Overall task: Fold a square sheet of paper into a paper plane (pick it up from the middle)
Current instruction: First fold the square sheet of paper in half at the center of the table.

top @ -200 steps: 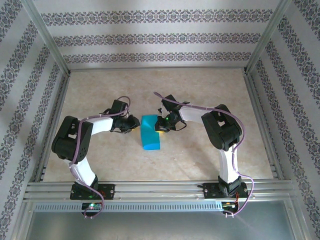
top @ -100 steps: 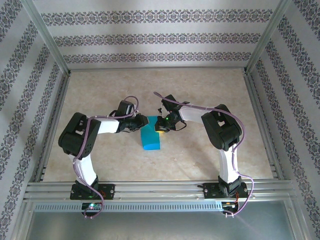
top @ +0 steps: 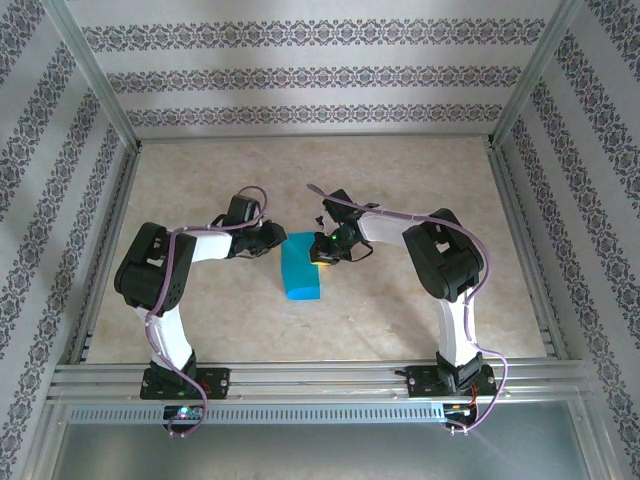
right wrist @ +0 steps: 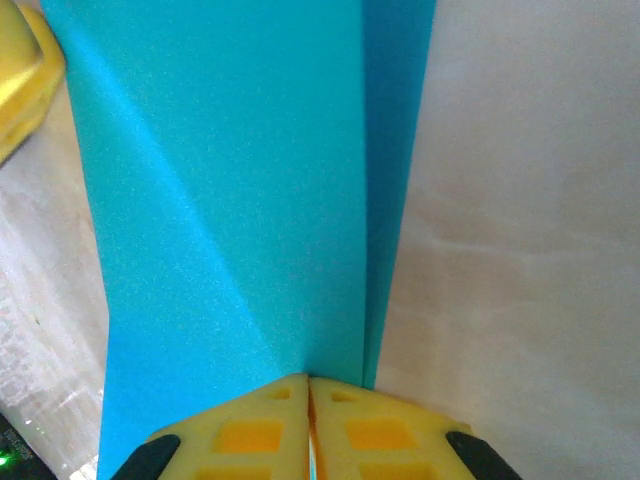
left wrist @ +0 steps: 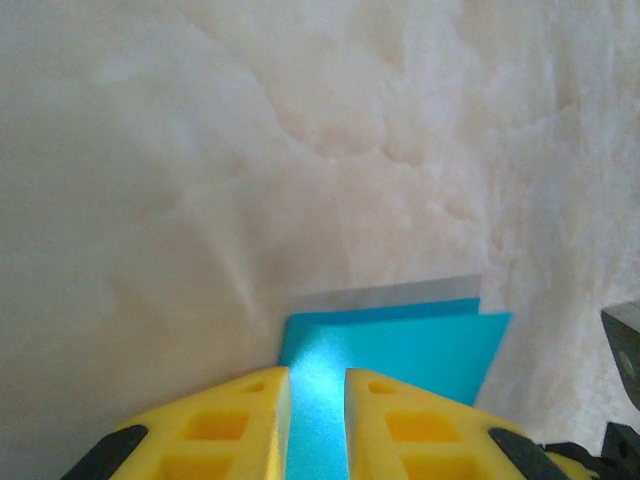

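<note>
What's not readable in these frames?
1. Top view: crease count on the folded teal-blue paper sheet, too small; its right edge sits under the right tool.
2. Left wrist view: sheet's near part hidden by the left tool and cut by the bottom edge; contact unclear.
3. Right wrist view: sheet's far end cut by the top edge.

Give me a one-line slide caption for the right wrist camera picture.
Right end effector pinched shut on the edge of the folded teal paper sheet, pale marbled table behind.
</note>
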{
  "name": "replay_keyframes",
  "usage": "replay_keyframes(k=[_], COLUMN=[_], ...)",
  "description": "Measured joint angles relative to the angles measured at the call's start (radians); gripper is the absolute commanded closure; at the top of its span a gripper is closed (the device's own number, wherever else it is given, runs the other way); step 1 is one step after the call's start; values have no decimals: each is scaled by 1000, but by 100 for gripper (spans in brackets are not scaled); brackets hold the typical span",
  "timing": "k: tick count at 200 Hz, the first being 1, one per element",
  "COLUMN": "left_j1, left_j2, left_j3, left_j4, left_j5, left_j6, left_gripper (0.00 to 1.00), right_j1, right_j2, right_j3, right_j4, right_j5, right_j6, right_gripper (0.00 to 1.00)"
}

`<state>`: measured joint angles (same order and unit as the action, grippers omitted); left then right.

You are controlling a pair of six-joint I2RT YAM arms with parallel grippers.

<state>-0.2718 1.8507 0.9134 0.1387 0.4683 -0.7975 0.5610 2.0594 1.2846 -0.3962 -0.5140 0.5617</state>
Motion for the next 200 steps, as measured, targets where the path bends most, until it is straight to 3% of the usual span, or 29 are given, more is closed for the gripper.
replay_keyframes(k=[48, 113, 141, 200], left_j1=[33, -28, -31, -13], left_j2=[-13, 10, 80, 61], left_j3=[51, 69, 128, 173], left_j4=[-78, -48, -96, -225], left_j5=[0, 86, 53, -45], left_j6=[63, 56, 60, 114], left_gripper=[78, 78, 78, 77], right_j1=[0, 0, 0, 0], right_j2=[-1, 3, 3, 3], right_j3=[2, 10, 10, 10], right_j4=[-3, -12, -12, -7], right_j5=[1, 1, 1, 8], right_j6=[-13, -19, -19, -19], right_gripper=[89, 89, 88, 88])
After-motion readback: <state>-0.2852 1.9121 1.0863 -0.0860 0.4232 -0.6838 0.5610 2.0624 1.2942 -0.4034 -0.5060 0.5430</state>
